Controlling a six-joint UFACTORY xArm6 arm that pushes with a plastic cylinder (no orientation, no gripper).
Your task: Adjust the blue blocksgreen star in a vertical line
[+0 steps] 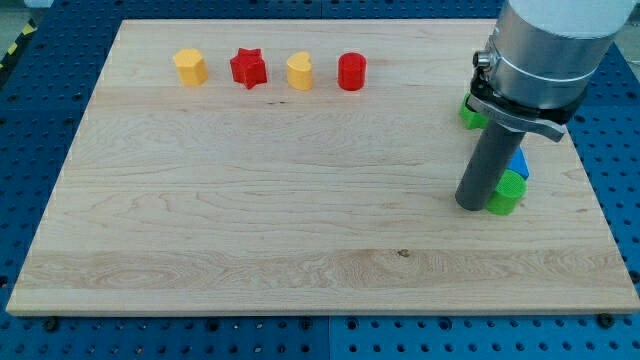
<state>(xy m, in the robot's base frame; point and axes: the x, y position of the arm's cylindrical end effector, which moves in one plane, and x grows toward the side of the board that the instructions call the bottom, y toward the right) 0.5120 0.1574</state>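
My tip (pixel 472 204) rests on the board at the view's right, touching the left side of a green block (pixel 507 192), whose shape I cannot make out. A blue block (pixel 519 162) shows just above that green block, mostly hidden behind the rod. Another green block (pixel 470 113) sits higher up at the view's right, partly hidden by the arm; its shape is unclear. Any other blue block is hidden from view.
A row near the view's top holds a yellow block (pixel 190 67), a red star (pixel 248 68), a yellow heart-like block (pixel 299 71) and a red cylinder (pixel 351 72). The wooden board (pixel 300 200) lies on a blue perforated table (pixel 30 120).
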